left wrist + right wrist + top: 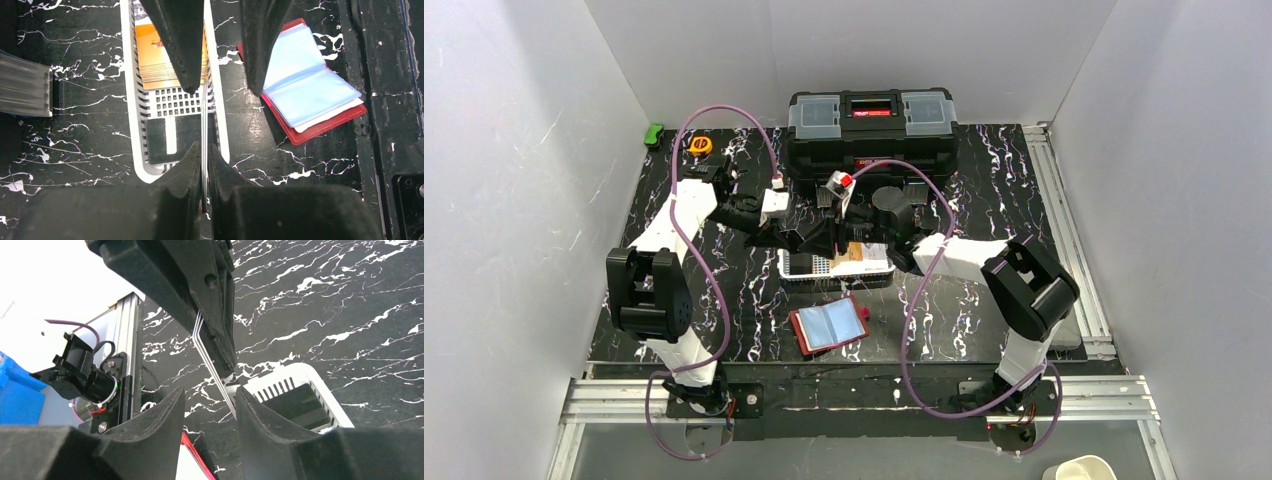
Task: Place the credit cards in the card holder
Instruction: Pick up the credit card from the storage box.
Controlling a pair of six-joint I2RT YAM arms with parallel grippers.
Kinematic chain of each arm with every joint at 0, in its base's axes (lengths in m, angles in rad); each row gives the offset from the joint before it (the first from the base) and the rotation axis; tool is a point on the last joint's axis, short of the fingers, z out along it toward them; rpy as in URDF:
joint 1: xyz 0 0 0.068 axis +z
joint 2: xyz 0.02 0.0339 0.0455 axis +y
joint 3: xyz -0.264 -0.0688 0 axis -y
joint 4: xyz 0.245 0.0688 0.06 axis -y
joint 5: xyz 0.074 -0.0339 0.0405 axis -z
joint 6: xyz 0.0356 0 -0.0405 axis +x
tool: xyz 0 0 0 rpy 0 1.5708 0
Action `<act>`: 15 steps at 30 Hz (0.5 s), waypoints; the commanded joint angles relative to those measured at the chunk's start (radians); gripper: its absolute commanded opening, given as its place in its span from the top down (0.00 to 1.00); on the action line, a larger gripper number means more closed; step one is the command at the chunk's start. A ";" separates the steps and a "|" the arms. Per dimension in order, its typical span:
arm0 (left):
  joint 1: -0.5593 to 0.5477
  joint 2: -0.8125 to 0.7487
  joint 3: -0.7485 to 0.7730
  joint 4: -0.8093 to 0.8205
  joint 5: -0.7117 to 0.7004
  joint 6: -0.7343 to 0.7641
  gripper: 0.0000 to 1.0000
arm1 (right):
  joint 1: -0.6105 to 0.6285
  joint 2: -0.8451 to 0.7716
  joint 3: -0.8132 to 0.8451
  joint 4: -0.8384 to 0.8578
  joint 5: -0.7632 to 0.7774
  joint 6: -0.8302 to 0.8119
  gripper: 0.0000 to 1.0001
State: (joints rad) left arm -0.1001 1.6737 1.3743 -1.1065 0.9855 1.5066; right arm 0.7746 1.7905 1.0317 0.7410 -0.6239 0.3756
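Left gripper [205,150] is clamped on a thin held card [204,112], edge-on (maybe two stacked, can't tell), sticking out past its tips. Right gripper [210,395] has its jaws apart either side of the card's far end. Basket [127,100] with orange card [150,55] sits right below the tips, with the card holder [310,85] open off to one side. Card is probably light, slick and springy: pinch the flat faces near one end and leave the rest free for the sleeve.
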 commanded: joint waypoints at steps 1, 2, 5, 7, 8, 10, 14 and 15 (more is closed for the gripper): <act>-0.001 -0.020 0.037 -0.045 0.051 0.006 1.00 | -0.008 -0.081 -0.021 -0.024 0.004 -0.091 0.50; -0.001 -0.020 0.040 -0.050 0.051 0.006 1.00 | -0.015 -0.088 -0.025 -0.036 0.001 -0.096 0.50; -0.001 -0.029 0.036 -0.067 0.048 0.011 1.00 | -0.031 -0.116 -0.063 -0.037 -0.002 -0.101 0.49; -0.001 -0.034 0.034 -0.086 0.048 0.022 1.00 | -0.035 -0.131 -0.073 -0.029 -0.013 -0.104 0.48; -0.001 -0.036 0.033 -0.095 0.052 0.026 1.00 | -0.035 -0.133 -0.068 -0.030 -0.023 -0.105 0.47; -0.001 -0.040 0.034 -0.105 0.056 0.025 1.00 | -0.032 -0.125 -0.042 -0.030 -0.046 -0.098 0.46; -0.002 -0.048 0.038 -0.126 0.061 0.024 1.00 | -0.010 -0.106 -0.006 -0.032 -0.015 -0.126 0.45; -0.003 -0.051 0.037 -0.131 0.062 0.024 1.00 | 0.000 -0.102 0.005 -0.045 -0.003 -0.147 0.44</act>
State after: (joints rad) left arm -0.1001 1.6733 1.3830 -1.1740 0.9924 1.5158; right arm 0.7452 1.6928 0.9691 0.6834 -0.6388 0.2901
